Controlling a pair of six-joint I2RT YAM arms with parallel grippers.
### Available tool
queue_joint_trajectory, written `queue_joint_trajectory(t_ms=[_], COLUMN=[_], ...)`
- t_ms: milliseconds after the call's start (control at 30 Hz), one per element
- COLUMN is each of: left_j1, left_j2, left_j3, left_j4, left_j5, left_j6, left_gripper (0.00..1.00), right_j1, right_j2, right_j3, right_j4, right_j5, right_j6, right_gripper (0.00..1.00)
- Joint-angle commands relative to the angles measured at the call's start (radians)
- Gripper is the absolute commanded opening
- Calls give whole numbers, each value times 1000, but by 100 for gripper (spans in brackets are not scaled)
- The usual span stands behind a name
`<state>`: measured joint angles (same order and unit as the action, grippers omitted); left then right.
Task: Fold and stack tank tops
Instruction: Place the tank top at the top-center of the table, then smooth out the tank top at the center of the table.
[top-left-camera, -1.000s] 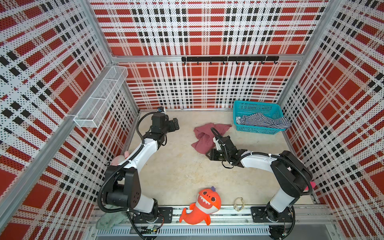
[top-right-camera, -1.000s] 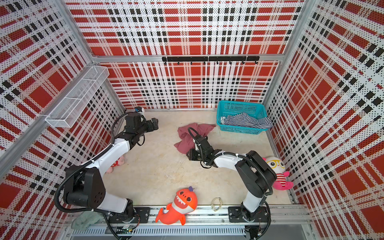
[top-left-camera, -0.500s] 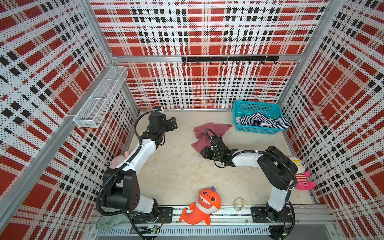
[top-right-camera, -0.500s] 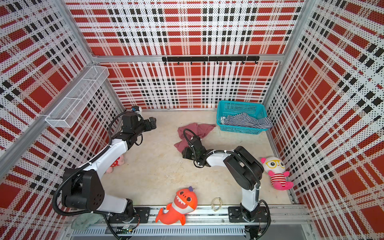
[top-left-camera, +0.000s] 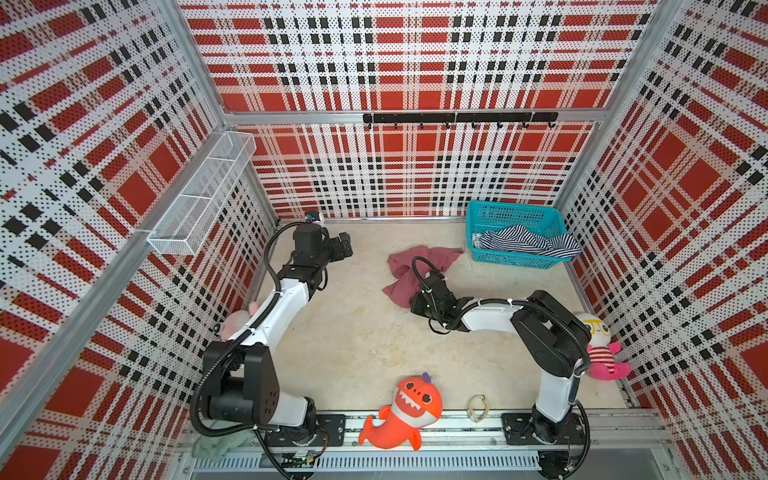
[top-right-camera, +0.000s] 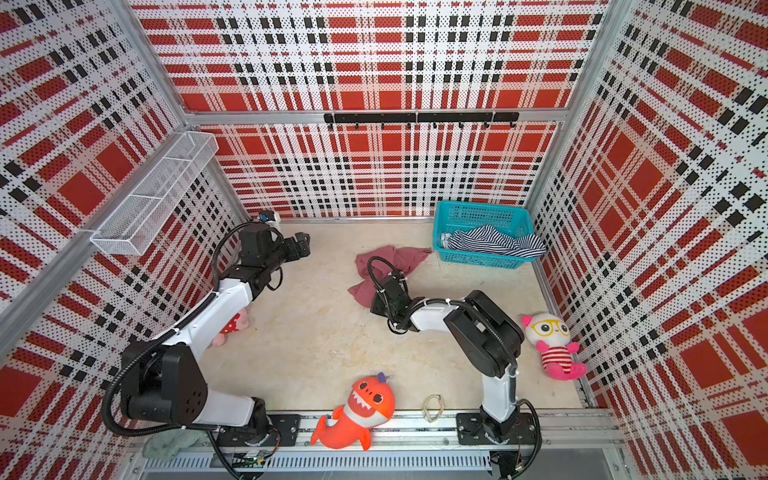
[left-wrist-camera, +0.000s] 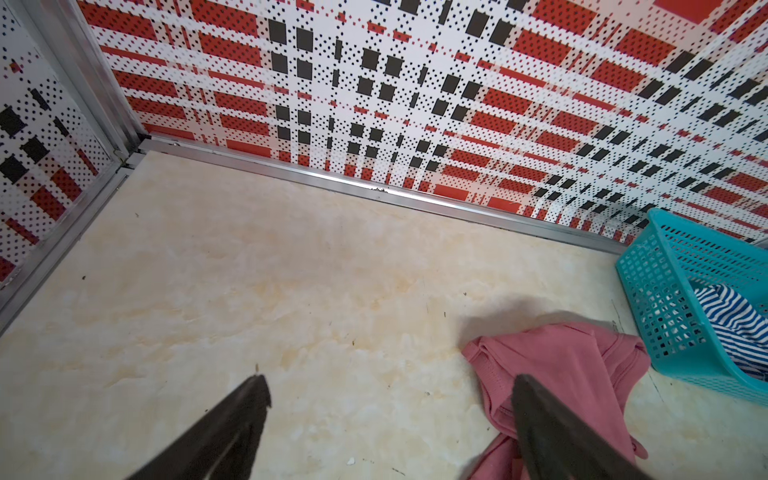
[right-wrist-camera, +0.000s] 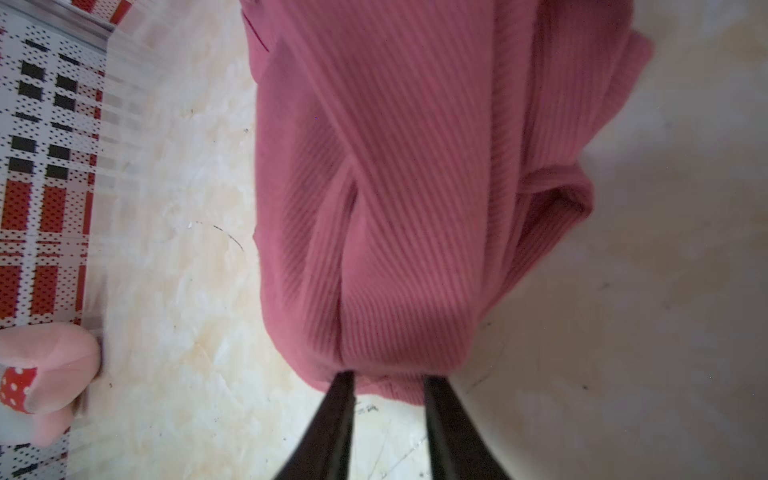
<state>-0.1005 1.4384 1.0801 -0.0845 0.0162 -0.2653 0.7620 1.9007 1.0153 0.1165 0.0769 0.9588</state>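
The dusty rose tank top (top-left-camera: 415, 266) (top-right-camera: 388, 259) lies crumpled on the floor near the back middle. My right gripper (top-left-camera: 411, 297) (top-right-camera: 374, 301) sits low at its near corner. In the right wrist view the ribbed rose cloth (right-wrist-camera: 395, 187) fills the middle, and the right gripper (right-wrist-camera: 388, 380) stands open with a narrow gap, its tips touching the hem. The striped tank top (top-left-camera: 523, 243) (top-right-camera: 490, 241) (left-wrist-camera: 731, 316) lies heaped in the teal basket (top-left-camera: 511, 208). My left gripper (top-left-camera: 347, 245) (left-wrist-camera: 390, 380) hangs wide open and empty, left of the rose top (left-wrist-camera: 552, 365).
An orange shark plush (top-left-camera: 409, 409) lies at the front rail, with a plush in glasses (top-left-camera: 598, 345) by the right wall. A pink plush (top-left-camera: 237, 322) (right-wrist-camera: 45, 365) is by the left arm. A grey-green towel (top-left-camera: 216, 442) is at the front left, and a wire shelf (top-left-camera: 203, 199) hangs on the left wall.
My right arm has swung left, bringing its gripper onto the rose top's near corner, and its jaws have narrowed. The left arm has hardly moved.
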Motion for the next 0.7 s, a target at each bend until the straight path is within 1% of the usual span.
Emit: queue_joint_trajectory(t_ms=[0,67,133,167,233,300,333,433,467,567,667], left_j1=[7,5,5,4,5,8,9,16,20,25,24], left_j2=[-30,-29,-29,-29,-31,-35,-36,-34,-33,-24,-15], left_j3=[20,21,18,19,19,18,17,15,16,17,20], left_j4=[6,7,8,8,8,11,12,15,15,15,14], left_j5=[16,18,20,19,20,19,20,25,30,44,66], left_j6=[-4,-4,-5,-5,-3,-3,-3,-6,-8,-12,-17], left_gripper=[95,95,95,95,95,95,95,95,95,95,95], right_j1=[12,23,26,26,26,25,25,25,25,12,-26], right_j2=[41,62,87,95,105,107,102,58,35,-69,-180], right_j3=[47,71,86,88,85,83,80,87,94,108,135], right_j4=[-38,-59,-89,-101,-127,-141,-143,-173,-194,-242,-291], right_j5=[30,48,66,82,120,124,124,121,114,30,-78], right_j6=[0,-6,3,14,17,21,23,14,-1,-41,-85], right_gripper=[47,49,47,43,31,23,20,20,20,11,10])
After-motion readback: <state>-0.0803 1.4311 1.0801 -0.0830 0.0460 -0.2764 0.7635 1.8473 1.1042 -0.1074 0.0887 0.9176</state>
